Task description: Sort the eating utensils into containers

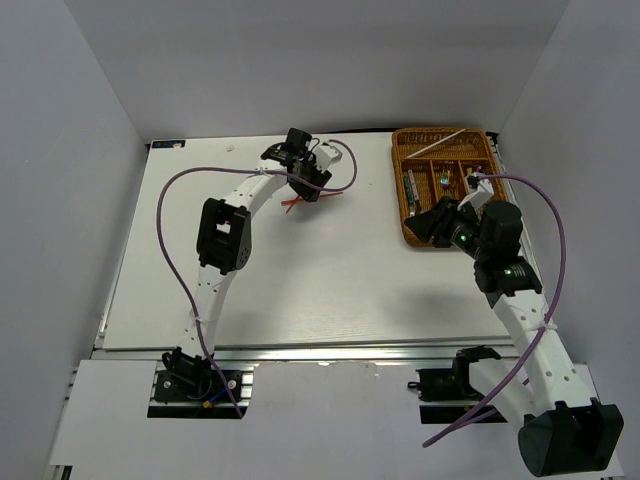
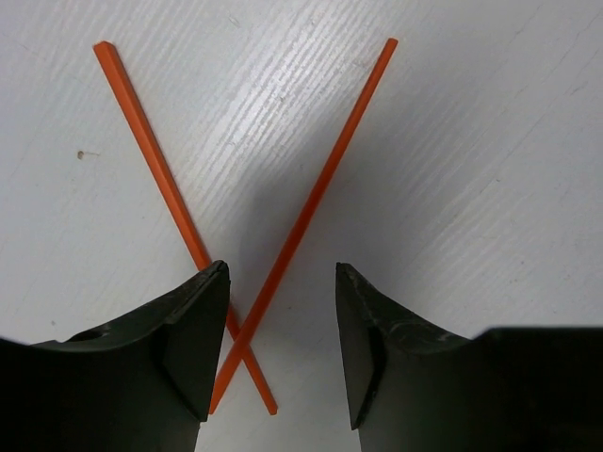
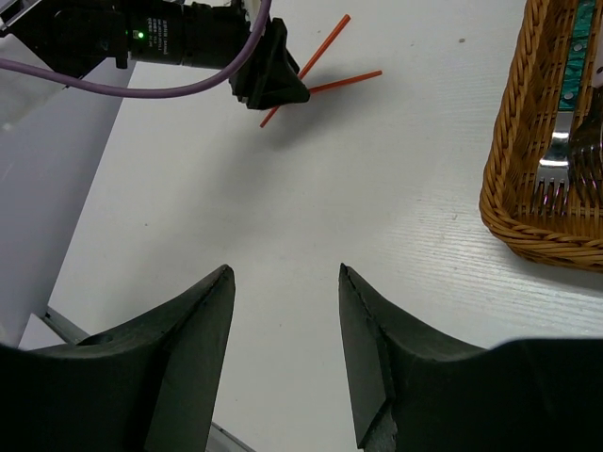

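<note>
My left pincer [image 2: 281, 311] stands half open, gripping nothing. Two thin crossed red chopsticks [image 2: 311, 202] lie between its fingers, seemingly the last unsorted. The brown woven wicker tray [image 1: 400, 190], well to its right, holds other cutlery.

Cannot follow the red chopsticks [image 1: 291, 205] from above: mostly covered by the left gripper [image 1: 303, 190], with only short ends poking out. Close up from the left wrist, crossed low down, one lower stretch tucked behind the left finger [image 2: 141, 358], and both fingers cut by the bottom edge. From the right wrist, one end likewise lost behind that gripper. Cut off there at the right edge: the wicker tray [image 3: 513, 179], leaving one corner, fork tines [image 3: 556, 179] without handles, and a greenish strip [image 3: 577, 56], possibly a handle. From above, near left corner masked by the right gripper [image 1: 440, 222]; contents too small to name.
</note>
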Robot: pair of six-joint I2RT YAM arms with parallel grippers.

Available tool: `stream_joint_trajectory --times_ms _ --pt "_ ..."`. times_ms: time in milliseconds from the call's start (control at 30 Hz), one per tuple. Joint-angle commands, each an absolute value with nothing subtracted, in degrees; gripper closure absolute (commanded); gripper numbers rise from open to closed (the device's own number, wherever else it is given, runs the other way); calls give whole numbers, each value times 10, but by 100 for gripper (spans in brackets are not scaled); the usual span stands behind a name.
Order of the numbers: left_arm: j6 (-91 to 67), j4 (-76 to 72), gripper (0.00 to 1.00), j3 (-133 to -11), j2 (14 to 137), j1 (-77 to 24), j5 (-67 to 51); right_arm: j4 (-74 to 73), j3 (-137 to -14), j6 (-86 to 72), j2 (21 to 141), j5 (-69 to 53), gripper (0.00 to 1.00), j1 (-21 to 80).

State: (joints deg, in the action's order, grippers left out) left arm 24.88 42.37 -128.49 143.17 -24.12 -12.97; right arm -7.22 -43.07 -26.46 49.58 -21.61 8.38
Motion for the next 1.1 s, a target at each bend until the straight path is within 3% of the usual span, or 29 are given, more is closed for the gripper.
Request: stream_joint_trajectory --times_ms 0,467,500,533,567,667,800,1067 --pt "265 446 42 -1282 1433 -240 -156 -62 -457 -258 491 -225 46 91" --pt "261 462 48 -1271 1458 -239 -163 -56 -464 -261 476 -237 47 100" --pt "260 466 51 -1273 1460 -239 -164 -56 -461 -261 474 -237 47 99" --pt "256 475 59 -1275 1461 -239 -167 -55 -460 -261 472 -237 47 99" --pt "251 477 72 -1274 1461 -239 -177 -53 -458 -264 468 -236 47 99" --pt "229 461 90 -1230 1431 -246 -192 -42 -457 -274 468 -245 47 100" --pt "194 397 100 -1103 1352 -279 -157 -36 -462 -282 465 -251 47 100" --pt "84 282 100 -888 1236 -387 -78 -39 -459 -280 478 -249 36 99"
